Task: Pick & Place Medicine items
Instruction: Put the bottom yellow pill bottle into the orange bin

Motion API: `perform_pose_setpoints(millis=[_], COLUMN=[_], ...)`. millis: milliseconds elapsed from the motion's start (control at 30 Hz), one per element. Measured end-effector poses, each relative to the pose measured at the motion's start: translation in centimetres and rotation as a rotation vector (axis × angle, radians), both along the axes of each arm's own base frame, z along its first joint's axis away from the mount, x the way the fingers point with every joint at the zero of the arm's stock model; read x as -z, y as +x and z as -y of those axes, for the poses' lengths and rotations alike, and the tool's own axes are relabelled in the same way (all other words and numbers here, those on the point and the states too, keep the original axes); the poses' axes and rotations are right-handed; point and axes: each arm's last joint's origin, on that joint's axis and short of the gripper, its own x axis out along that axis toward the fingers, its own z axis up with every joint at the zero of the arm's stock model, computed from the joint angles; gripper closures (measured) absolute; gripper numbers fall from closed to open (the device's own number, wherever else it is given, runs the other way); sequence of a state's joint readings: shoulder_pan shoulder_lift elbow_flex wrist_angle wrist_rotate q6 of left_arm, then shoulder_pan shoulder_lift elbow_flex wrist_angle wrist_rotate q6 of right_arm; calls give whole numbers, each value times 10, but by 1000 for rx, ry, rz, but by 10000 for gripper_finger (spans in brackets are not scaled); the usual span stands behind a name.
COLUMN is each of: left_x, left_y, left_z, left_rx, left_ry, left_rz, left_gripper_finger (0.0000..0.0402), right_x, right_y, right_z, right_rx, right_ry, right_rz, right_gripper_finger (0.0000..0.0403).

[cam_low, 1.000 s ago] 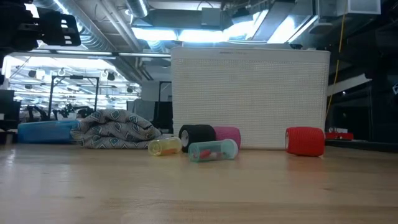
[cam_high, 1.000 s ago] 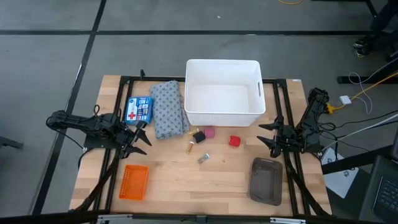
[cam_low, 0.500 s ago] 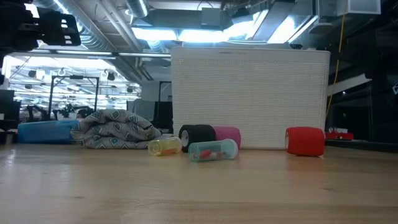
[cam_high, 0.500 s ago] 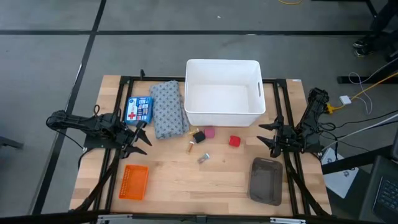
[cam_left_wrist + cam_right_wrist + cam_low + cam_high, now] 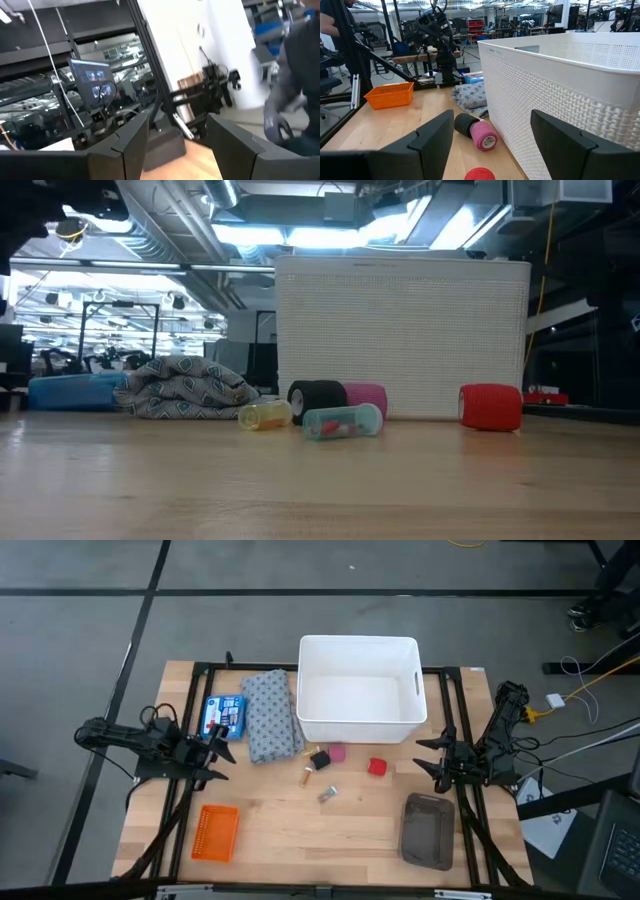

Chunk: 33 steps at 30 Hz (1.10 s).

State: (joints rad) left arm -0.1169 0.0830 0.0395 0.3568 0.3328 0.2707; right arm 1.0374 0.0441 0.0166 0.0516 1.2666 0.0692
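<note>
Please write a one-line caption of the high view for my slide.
Both hands, left and right, wait open at the table's sides; blue box lies left of the empty white bin, amber vial and silvery piece before it.

The left gripper point(image 5: 218, 740) has lifted — tilting toward the blue box point(image 5: 222, 716).

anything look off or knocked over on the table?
Nothing stands out. The two vials lie on their sides in front of the empty white bin, nothing spilled. The blue box lies flat beside the crumpled cloth. Both grippers are open, apart from everything.
</note>
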Motion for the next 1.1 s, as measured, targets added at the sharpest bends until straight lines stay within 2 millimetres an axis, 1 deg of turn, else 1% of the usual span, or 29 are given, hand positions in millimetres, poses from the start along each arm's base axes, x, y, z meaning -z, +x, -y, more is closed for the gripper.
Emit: perform_pose_setpoints(millis=[133,333,433,600,767,867,967,1100], left_x=[-4,-3,-4,-2,8,15,9,1], left_y=[-1,0,1,4,16,25,35,54], left_z=[0,-2,-5,-9,-11,-11,-11,-8], left_rx=[20,-20,-109,-224,-331,-384,-399,-423], left_ry=[-83,-180,-267,-355,-464,-484,-509,-485], left_rz=[5,-36,-42,-75,-205,-274,-315,-401], left_gripper_finger=[203,203,203,203,203,199,182,156], right_x=[0,0,0,0,0,0,0,0], right_y=[0,0,0,0,0,0,0,0], right_z=[0,0,0,0,0,0,0,0], right_rx=[0,0,0,0,0,0,0,0], right_ry=[0,0,0,0,-1,0,0,0], right_rz=[0,0,0,0,0,0,0,0], right_gripper_finger=[137,137,137,137,137,137,137,137])
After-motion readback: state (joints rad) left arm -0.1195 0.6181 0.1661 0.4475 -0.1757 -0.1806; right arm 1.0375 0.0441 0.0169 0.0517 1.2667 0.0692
